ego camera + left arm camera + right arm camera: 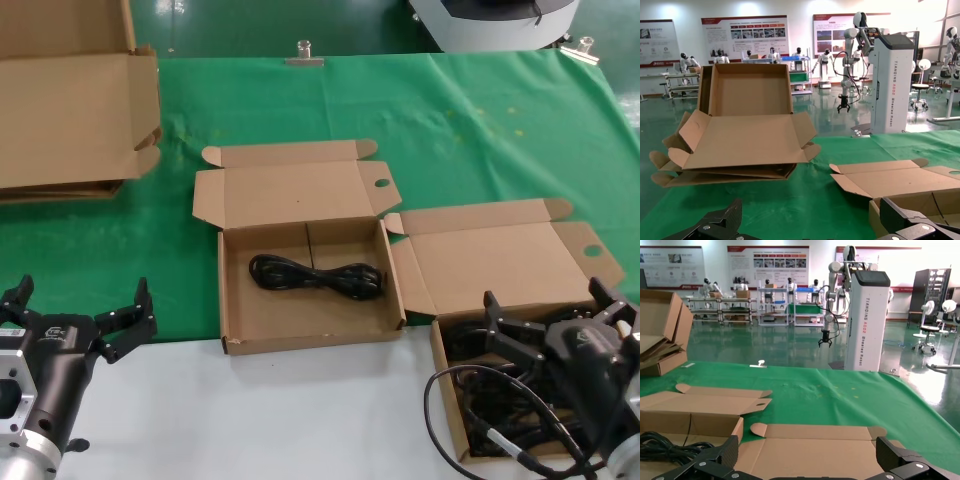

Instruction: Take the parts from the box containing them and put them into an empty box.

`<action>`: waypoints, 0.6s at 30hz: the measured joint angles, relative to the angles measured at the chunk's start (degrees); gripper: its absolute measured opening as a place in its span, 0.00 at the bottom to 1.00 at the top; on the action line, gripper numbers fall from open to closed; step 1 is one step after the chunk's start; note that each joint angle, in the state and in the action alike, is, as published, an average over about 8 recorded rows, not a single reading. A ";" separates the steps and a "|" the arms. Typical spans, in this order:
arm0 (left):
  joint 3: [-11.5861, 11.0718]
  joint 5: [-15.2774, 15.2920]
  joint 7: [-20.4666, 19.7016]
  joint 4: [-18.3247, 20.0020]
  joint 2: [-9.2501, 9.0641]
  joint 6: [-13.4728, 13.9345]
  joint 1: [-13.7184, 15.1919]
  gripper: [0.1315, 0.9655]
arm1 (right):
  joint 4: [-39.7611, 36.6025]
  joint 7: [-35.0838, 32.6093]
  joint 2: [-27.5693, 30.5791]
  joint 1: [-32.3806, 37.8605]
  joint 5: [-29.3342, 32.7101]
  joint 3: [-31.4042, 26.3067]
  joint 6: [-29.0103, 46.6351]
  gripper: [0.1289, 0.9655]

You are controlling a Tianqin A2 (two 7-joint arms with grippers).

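The box of parts [447, 390] stands at the front right with its lid [500, 265] laid back, and holds several black cable bundles [465, 345]. My right gripper [545, 310] hovers just above it, open and empty; in the right wrist view [807, 457] its fingers straddle the lid [840, 452]. The middle box [290, 315] has its lid open and one coiled cable bundle [315, 275] on its floor; that bundle also shows in the right wrist view [665, 446]. My left gripper [80, 300] is open and empty at the front left, apart from both boxes.
Large open cardboard boxes [70, 120] lie stacked at the back left, also in the left wrist view [740, 140]. Green cloth [480, 130] covers the far table and a white strip [250, 420] runs along the front. My right arm's own cable loops over the right box.
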State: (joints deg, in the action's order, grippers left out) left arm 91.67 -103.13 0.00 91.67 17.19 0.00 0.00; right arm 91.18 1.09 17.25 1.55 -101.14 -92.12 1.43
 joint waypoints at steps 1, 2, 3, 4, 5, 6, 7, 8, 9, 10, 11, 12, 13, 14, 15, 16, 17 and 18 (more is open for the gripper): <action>0.00 0.00 0.00 0.00 0.00 0.00 0.00 1.00 | 0.00 0.00 0.00 0.00 0.00 0.00 0.00 1.00; 0.00 0.00 0.00 0.00 0.00 0.00 0.00 1.00 | 0.00 0.00 0.00 0.00 0.00 0.00 0.00 1.00; 0.00 0.00 0.00 0.00 0.00 0.00 0.00 1.00 | 0.00 0.00 0.00 0.00 0.00 0.00 0.00 1.00; 0.00 0.00 0.00 0.00 0.00 0.00 0.00 1.00 | 0.00 0.00 0.00 0.00 0.00 0.00 0.00 1.00; 0.00 0.00 0.00 0.00 0.00 0.00 0.00 1.00 | 0.00 0.00 0.00 0.00 0.00 0.00 0.00 1.00; 0.00 0.00 0.00 0.00 0.00 0.00 0.00 1.00 | 0.00 0.00 0.00 0.00 0.00 0.00 0.00 1.00; 0.00 0.00 0.00 0.00 0.00 0.00 0.00 1.00 | 0.00 0.00 0.00 0.00 0.00 0.00 0.00 1.00; 0.00 0.00 0.00 0.00 0.00 0.00 0.00 1.00 | 0.00 0.00 0.00 0.00 0.00 0.00 0.00 1.00; 0.00 0.00 0.00 0.00 0.00 0.00 0.00 1.00 | 0.00 0.00 0.00 0.00 0.00 0.00 0.00 1.00; 0.00 0.00 0.00 0.00 0.00 0.00 0.00 1.00 | 0.00 0.00 0.00 0.00 0.00 0.00 0.00 1.00; 0.00 0.00 0.00 0.00 0.00 0.00 0.00 1.00 | 0.00 0.00 0.00 0.00 0.00 0.00 0.00 1.00; 0.00 0.00 0.00 0.00 0.00 0.00 0.00 1.00 | 0.00 0.00 0.00 0.00 0.00 0.00 0.00 1.00; 0.00 0.00 0.00 0.00 0.00 0.00 0.00 1.00 | 0.00 0.00 0.00 0.00 0.00 0.00 0.00 1.00; 0.00 0.00 0.00 0.00 0.00 0.00 0.00 1.00 | 0.00 0.00 0.00 0.00 0.00 0.00 0.00 1.00; 0.00 0.00 0.00 0.00 0.00 0.00 0.00 1.00 | 0.00 0.00 0.00 0.00 0.00 0.00 0.00 1.00; 0.00 0.00 0.00 0.00 0.00 0.00 0.00 1.00 | 0.00 0.00 0.00 0.00 0.00 0.00 0.00 1.00; 0.00 0.00 0.00 0.00 0.00 0.00 0.00 1.00 | 0.00 0.00 0.00 0.00 0.00 0.00 0.00 1.00; 0.00 0.00 0.00 0.00 0.00 0.00 0.00 1.00 | 0.00 0.00 0.00 0.00 0.00 0.00 0.00 1.00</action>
State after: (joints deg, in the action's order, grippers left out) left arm 91.67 -103.13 0.00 91.67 17.19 0.00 0.00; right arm 91.18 1.09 17.25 1.55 -101.14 -92.12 1.43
